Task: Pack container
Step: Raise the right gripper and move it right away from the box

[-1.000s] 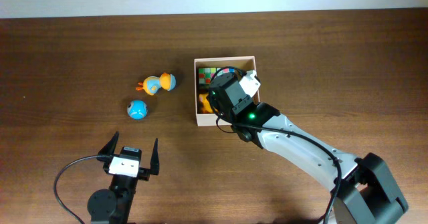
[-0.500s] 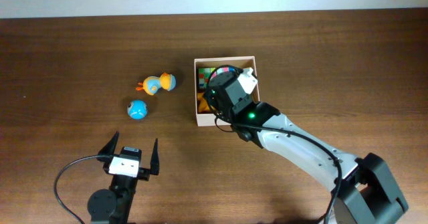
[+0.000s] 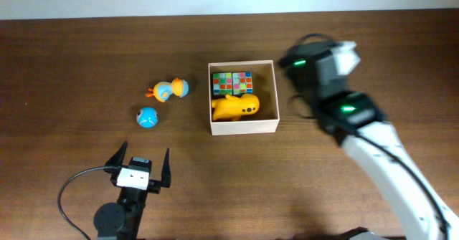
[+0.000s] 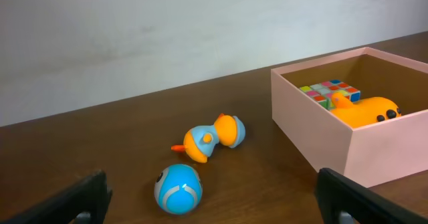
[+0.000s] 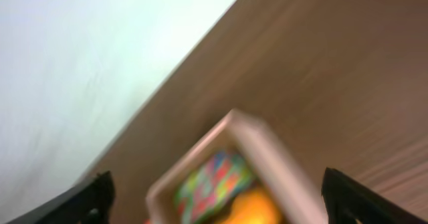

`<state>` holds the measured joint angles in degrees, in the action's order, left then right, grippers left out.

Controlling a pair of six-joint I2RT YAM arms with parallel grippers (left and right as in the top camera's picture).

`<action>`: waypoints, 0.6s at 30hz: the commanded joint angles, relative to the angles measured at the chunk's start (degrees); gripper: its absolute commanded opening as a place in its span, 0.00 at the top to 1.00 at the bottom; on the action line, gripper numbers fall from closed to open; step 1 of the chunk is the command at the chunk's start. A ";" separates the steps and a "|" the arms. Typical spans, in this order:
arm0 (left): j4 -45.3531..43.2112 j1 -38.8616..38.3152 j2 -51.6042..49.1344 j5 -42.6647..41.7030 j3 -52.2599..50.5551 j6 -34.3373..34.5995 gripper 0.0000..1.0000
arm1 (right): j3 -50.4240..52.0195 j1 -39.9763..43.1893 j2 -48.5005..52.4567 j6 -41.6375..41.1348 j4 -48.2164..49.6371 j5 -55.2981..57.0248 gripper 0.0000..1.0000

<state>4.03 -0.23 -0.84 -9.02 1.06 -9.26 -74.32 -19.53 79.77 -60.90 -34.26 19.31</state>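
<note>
Container (image 3: 242, 127) sits mid-counter, cube (image 3: 232, 82) and yellow toy (image 3: 237, 106) inside. My right end effector (image 5: 215, 184) hangs right of it, released, empty. Next, likely: my left end effector (image 3: 142, 157), also released, reaches for the blue ball (image 3: 147, 117).

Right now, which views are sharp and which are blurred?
Right wrist: heavily blurred, the container a smear. Overhead: sharp, evenly lit, the yellow toy crisp. Left wrist: in focus, blue ball clear.

Dark brown wood-grain table (image 3: 72, 54); plain pale wall (image 4: 134, 23) along its far edge.
</note>
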 commanded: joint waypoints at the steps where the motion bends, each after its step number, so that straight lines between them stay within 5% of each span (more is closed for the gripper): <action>1: 0.00 0.31 0.55 0.22 -0.42 -0.72 0.01 | -0.50 7.32 -1.99 5.49 -3.76 2.36 0.01; 9: 0.00 0.31 0.55 0.24 -0.42 -0.72 0.01 | -0.48 23.28 -1.73 23.45 -13.18 2.12 0.01; 18: -0.20 0.31 0.55 0.22 -0.42 -0.72 0.01 | 1.75 26.47 4.55 25.11 -20.26 0.46 0.01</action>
<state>4.03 -0.23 -0.84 -9.02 1.06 -9.26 -74.00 6.74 81.62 -37.93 -54.24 20.10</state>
